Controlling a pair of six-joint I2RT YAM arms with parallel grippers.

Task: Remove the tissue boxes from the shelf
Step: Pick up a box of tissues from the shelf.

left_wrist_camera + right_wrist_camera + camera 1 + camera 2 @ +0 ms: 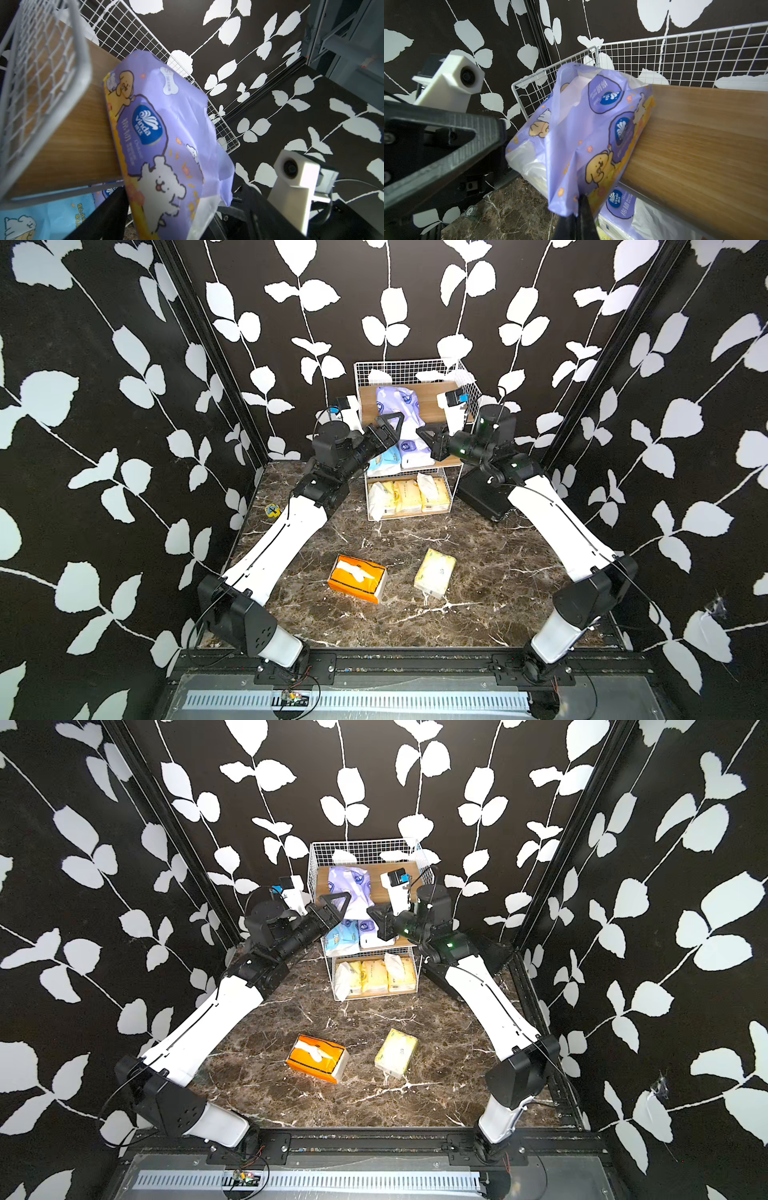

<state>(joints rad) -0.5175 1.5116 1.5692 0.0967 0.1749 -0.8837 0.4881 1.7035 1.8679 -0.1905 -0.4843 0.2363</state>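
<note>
The shelf [399,369] stands at the back centre of the table. A lavender tissue pack [397,404] [591,128] lies on its top board and overhangs the front edge. My right gripper [420,432] [578,199] is shut on a loose fold of that pack's wrapper. My left gripper [395,422] [180,207] is open, one finger on each side of the pack's overhanging end. The middle tier holds a light blue pack [384,460] and a lavender one [415,450]. Pale yellow packs [409,495] fill the bottom tier. An orange box [357,578] and a pale yellow pack [434,572] lie on the table.
A flat black case [482,497] leans on the table right of the shelf, behind my right arm. A small yellow and blue sticker [272,510] lies near the left wall. Leaf-patterned walls close in the marble table [415,622] on three sides.
</note>
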